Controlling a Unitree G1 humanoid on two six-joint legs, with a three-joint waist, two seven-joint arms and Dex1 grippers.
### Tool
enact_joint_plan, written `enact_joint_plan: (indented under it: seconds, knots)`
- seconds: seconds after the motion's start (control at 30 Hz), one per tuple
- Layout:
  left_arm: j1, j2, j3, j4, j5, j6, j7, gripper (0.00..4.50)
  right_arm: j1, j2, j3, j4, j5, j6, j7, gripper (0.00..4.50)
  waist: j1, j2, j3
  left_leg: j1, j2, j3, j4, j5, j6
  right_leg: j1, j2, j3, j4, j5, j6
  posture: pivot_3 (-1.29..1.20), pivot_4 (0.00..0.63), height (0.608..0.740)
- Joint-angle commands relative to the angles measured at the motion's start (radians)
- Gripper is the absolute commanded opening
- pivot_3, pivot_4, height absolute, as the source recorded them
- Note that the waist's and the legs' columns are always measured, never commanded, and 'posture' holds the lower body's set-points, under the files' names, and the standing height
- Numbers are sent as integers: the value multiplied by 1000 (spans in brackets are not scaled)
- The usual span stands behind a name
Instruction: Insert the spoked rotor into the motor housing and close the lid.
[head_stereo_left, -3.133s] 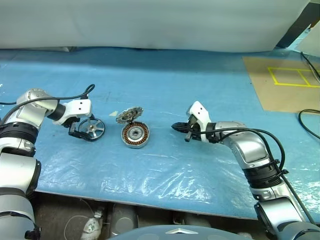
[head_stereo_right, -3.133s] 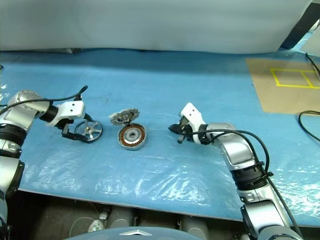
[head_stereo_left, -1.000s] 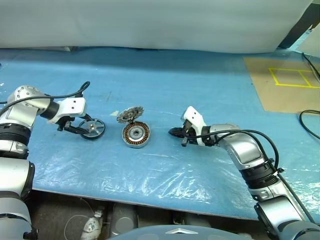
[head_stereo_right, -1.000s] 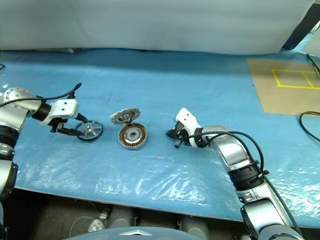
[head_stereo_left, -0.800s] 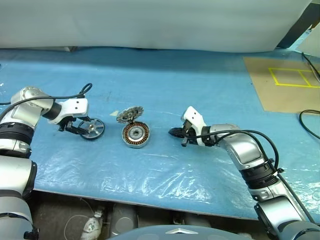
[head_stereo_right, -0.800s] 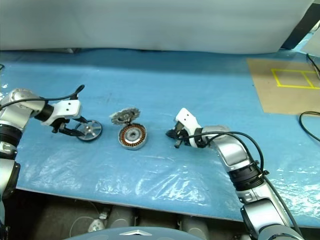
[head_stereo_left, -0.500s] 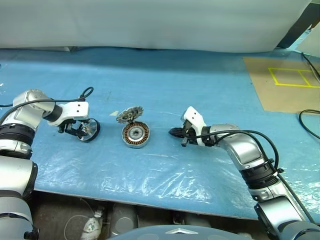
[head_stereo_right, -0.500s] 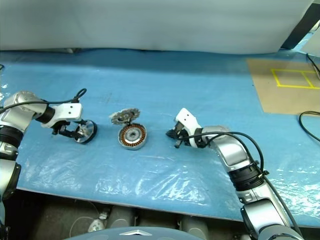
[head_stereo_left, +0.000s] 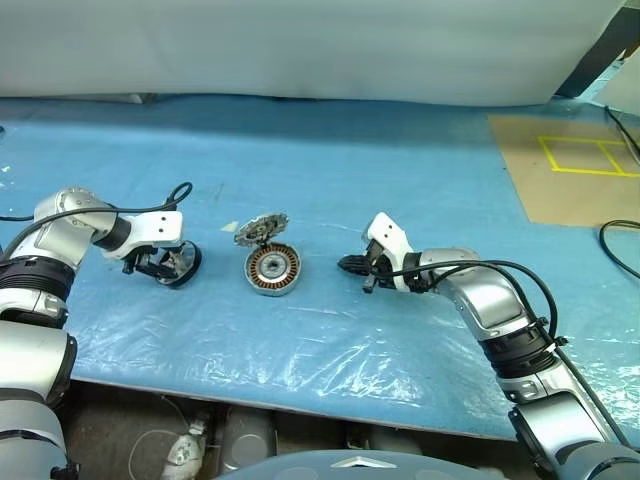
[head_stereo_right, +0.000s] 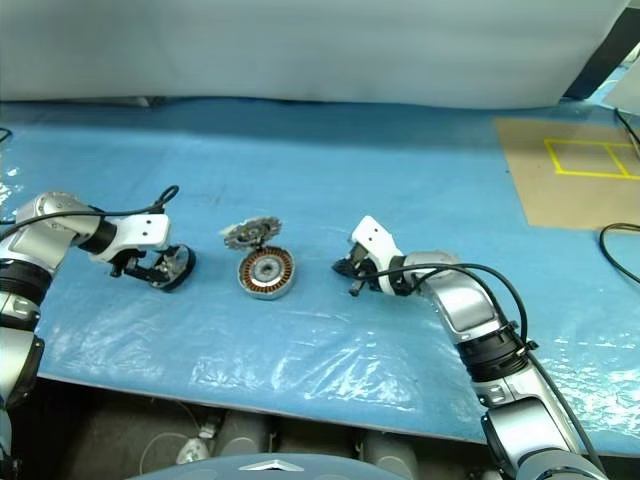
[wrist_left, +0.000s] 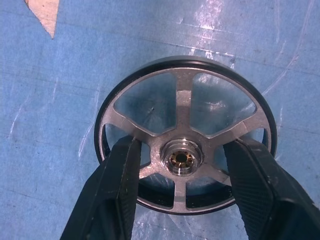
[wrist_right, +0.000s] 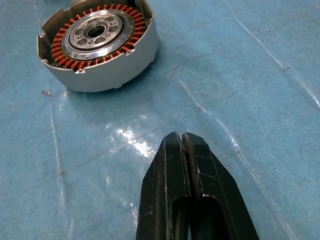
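The spoked rotor (wrist_left: 184, 150), a dark ring with silver spokes and a small hub, is held up off the blue sheet at the left (head_stereo_left: 180, 265) by my left gripper. My left gripper (head_stereo_left: 165, 263) hangs right over it, pointing steeply down. Its two black fingers (wrist_left: 117, 185) stand apart on either side of the hub, their tips overlapping the rim. The motor housing (head_stereo_left: 271, 270) with copper windings (wrist_right: 97, 42) sits mid-table. The finned silver lid (head_stereo_left: 260, 228) leans just behind it. My right gripper (wrist_right: 182, 137) is shut and empty, low over the sheet to the right of the housing.
Wrinkled clear film covers the blue sheet (head_stereo_left: 330, 340) near the front edge. A brown mat with yellow tape squares (head_stereo_left: 575, 160) lies at the back right. A black cable (head_stereo_left: 618, 240) runs along the right edge.
My left gripper has moved only a little and is still at the rotor, its fingers now straddling the hub. The right arm has moved a little.
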Motion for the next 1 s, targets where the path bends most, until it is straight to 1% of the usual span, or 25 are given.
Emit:
enact_joint_plan:
  seconds: [0.03,0.17,0.23,0.3,0.33,0.4,0.53,0.6,0.67,0.8,0.9,1.0]
  knots:
    - [8,-3,12,-1,-21,-22,-3,2232,-16,-1,1,-7,1,-18,1,0,1,0,0,0,0,0,0,0,0,0,0,0,0,0,0,0,150,740]
    - [6,-8,17,-9,-23,-42,20,2232,-19,0,1,-6,3,-16,4,0,1,0,0,0,0,0,0,0,0,0,0,0,0,0,0,0,150,740]
    - [-13,-17,40,-14,-47,-51,34,2232,-16,-5,-3,-14,10,-11,10,0,2,0,0,0,0,0,0,0,0,0,0,0,0,0,0,0,150,740]
    - [-27,-21,75,-59,-105,-26,0,2232,-13,-8,-22,-25,29,-2,19,0,3,0,0,-1,0,0,1,0,0,0,0,0,0,0,0,0,150,740]
    - [-19,-19,95,-120,-157,22,-44,2232,-13,-14,-33,-26,35,-4,24,0,3,-1,0,-1,0,0,1,0,0,0,0,0,0,0,0,0,150,740]
    - [32,-1,117,-300,-280,153,-131,2232,-13,-27,-53,-18,43,-8,30,0,3,-2,1,-3,0,0,2,0,0,-1,0,-1,0,0,0,0,150,740]
    - [147,24,115,-654,-452,384,-157,2232,-19,-42,-67,13,37,-18,27,0,-1,-1,1,-4,0,1,1,0,0,-2,0,-1,0,0,0,0,150,740]
    - [180,36,106,-752,-489,451,-157,2232,-24,-40,-66,26,34,-22,25,0,-4,-1,1,-4,1,1,1,0,-1,-3,0,-1,0,0,-1,0,150,740]
    - [201,47,78,-796,-479,460,-157,2232,-28,-41,-60,32,27,-28,24,0,-4,-1,1,-4,1,1,1,0,-1,-3,1,-1,0,0,-1,0,150,740]
    - [188,49,55,-735,-409,412,-142,2232,-32,-38,-55,27,25,-30,21,0,-3,0,2,-3,1,1,2,0,0,-2,1,-1,1,0,-1,0,150,740]
    - [97,36,55,-579,-326,320,-83,2232,-15,-41,-55,20,23,-35,18,0,-3,0,2,-3,1,1,3,0,0,-2,1,-1,1,0,-1,0,150,740]
    - [11,27,49,-453,-280,285,-59,2232,-3,-44,-52,14,20,-37,17,0,0,0,1,-4,0,1,4,0,0,-2,1,-1,1,0,-1,0,150,740]
